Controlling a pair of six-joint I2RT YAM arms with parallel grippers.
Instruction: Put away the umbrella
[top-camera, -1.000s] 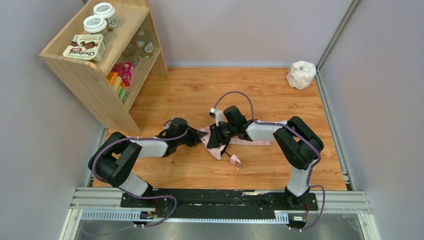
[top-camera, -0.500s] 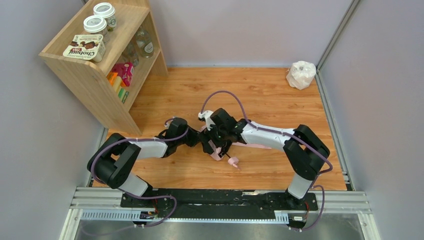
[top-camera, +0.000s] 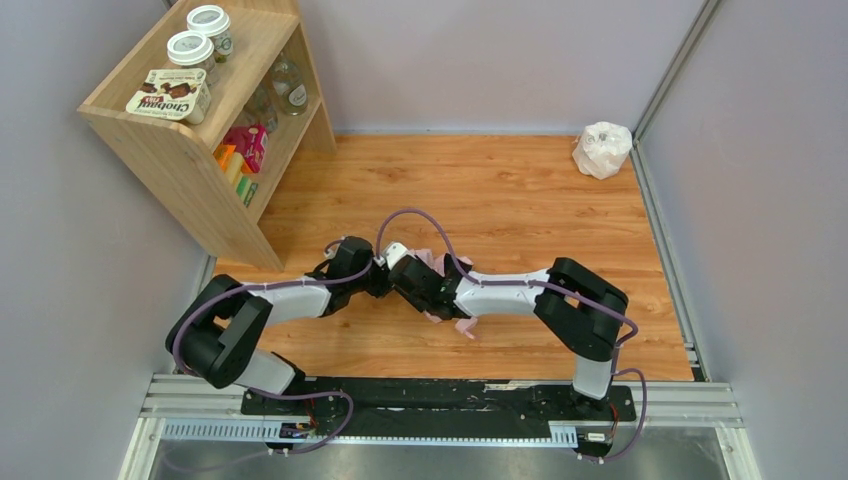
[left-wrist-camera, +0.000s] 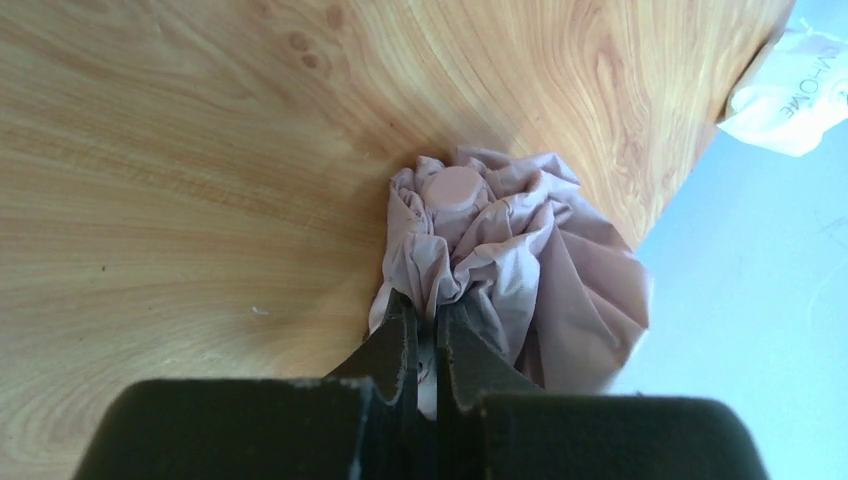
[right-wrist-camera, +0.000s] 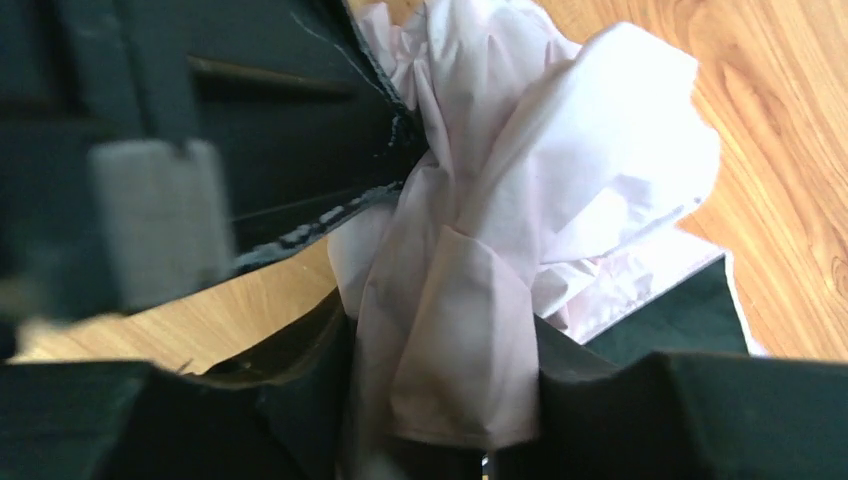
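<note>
The pale pink umbrella (top-camera: 433, 263) lies bunched on the wooden floor between the two arms, mostly hidden under the right arm. A bit of its pink handle and loop (top-camera: 466, 326) shows below the forearm. My left gripper (top-camera: 381, 284) is shut on a fold of its fabric, seen in the left wrist view (left-wrist-camera: 428, 312) with the gathered canopy (left-wrist-camera: 510, 240) just ahead. My right gripper (top-camera: 404, 281) sits close against the left one. Its jaws are closed around a thick bundle of pink fabric (right-wrist-camera: 450, 350). The left gripper's fingers (right-wrist-camera: 300, 110) show dark at the upper left.
A wooden shelf unit (top-camera: 195, 140) with jars and packets stands at the back left. A small white plastic bag (top-camera: 602, 150) lies in the back right corner and also shows in the left wrist view (left-wrist-camera: 785, 90). Grey walls close both sides.
My right gripper has slid left along the umbrella until it meets the left gripper. The black shaft and pink strip are now covered by the right arm. The left arm has barely moved.
</note>
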